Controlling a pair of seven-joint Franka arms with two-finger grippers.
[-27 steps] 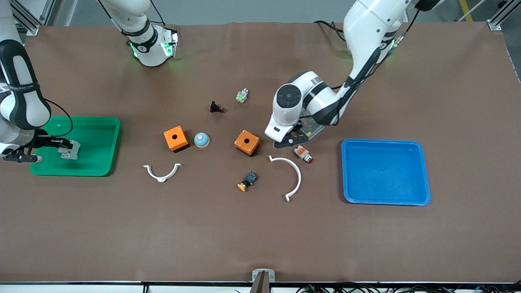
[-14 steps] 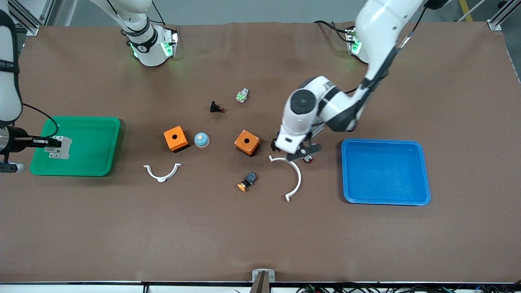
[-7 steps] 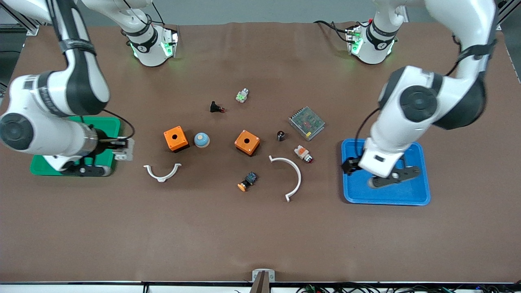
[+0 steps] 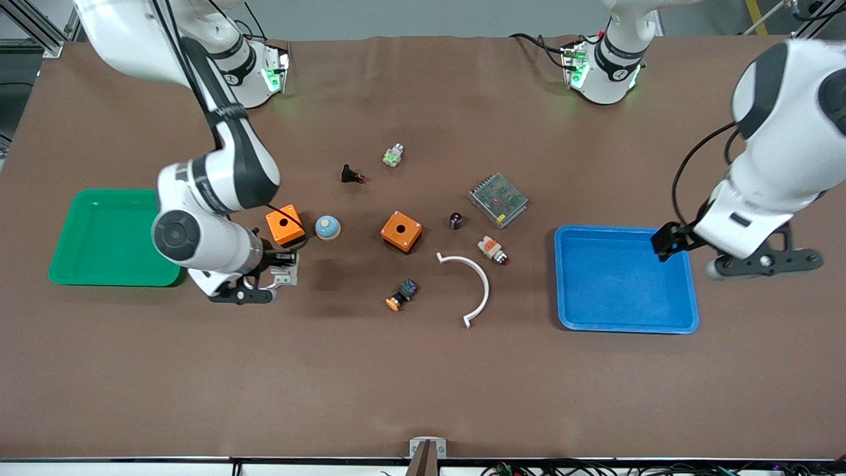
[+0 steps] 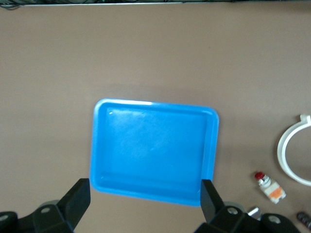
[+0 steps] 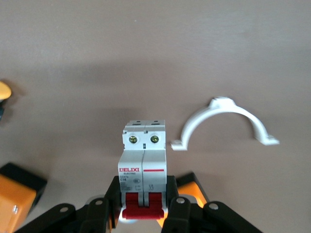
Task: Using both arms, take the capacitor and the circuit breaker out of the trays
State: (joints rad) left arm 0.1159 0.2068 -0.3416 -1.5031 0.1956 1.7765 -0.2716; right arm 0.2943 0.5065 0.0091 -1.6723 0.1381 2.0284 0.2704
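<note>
The breaker (image 4: 286,272), a light-grey block with red levers, is held in my right gripper (image 4: 281,272), over the table just nearer the front camera than an orange box (image 4: 285,225). In the right wrist view the fingers are shut on the breaker (image 6: 144,155) at its red end. The capacitor (image 4: 456,220), a tiny black cylinder, stands on the table between the second orange box (image 4: 401,231) and a metal mesh unit (image 4: 498,199). My left gripper (image 4: 669,241) is open and empty over the blue tray's (image 4: 624,277) edge at the left arm's end. The tray (image 5: 150,145) shows between its fingers.
A green tray (image 4: 109,238) lies at the right arm's end. On the table lie a blue dome (image 4: 327,227), a large white arc (image 4: 476,287), a white-and-orange button (image 4: 492,249), an orange-capped button (image 4: 401,295), a black button (image 4: 351,175) and a small white clamp (image 6: 226,121).
My right gripper has carried the breaker from over the green tray to beside the orange box. My left gripper has moved from the capacitor's spot across the blue tray, empty.
</note>
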